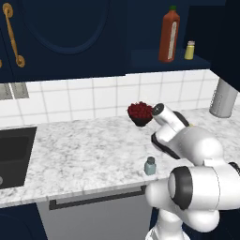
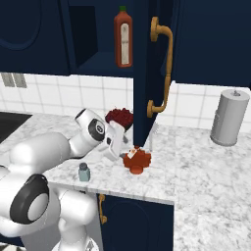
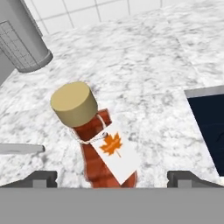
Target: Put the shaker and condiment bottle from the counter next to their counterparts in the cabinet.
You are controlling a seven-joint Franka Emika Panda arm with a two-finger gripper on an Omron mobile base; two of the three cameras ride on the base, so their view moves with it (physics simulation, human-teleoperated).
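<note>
The condiment bottle [image 3: 101, 151], red-orange with a tan cap and a white maple-leaf label, stands on the marble counter [image 3: 144, 70] just beyond my two fingertips [image 3: 41, 178]. My gripper [image 3: 113, 179] is open just short of its lower body, and no pad visibly touches it. In the right base view the gripper [image 2: 125, 153] reaches down to the condiment bottle [image 2: 137, 161] below the open door. The blue-grey shaker [image 1: 150, 166] stands near the counter's front edge. On the cabinet shelf [image 1: 150, 60] stand the counterparts: a tall red bottle [image 1: 169, 35] and a yellow shaker [image 1: 189, 50].
An open navy cabinet door [image 2: 143, 73] with a brass handle [image 2: 165, 68] hangs just above the bottle. A dark bowl of red fruit [image 1: 140, 113] sits by the tiled wall. A grey cylinder [image 2: 229, 117] stands at the right, and the dark sink [image 1: 14, 154] lies at the left.
</note>
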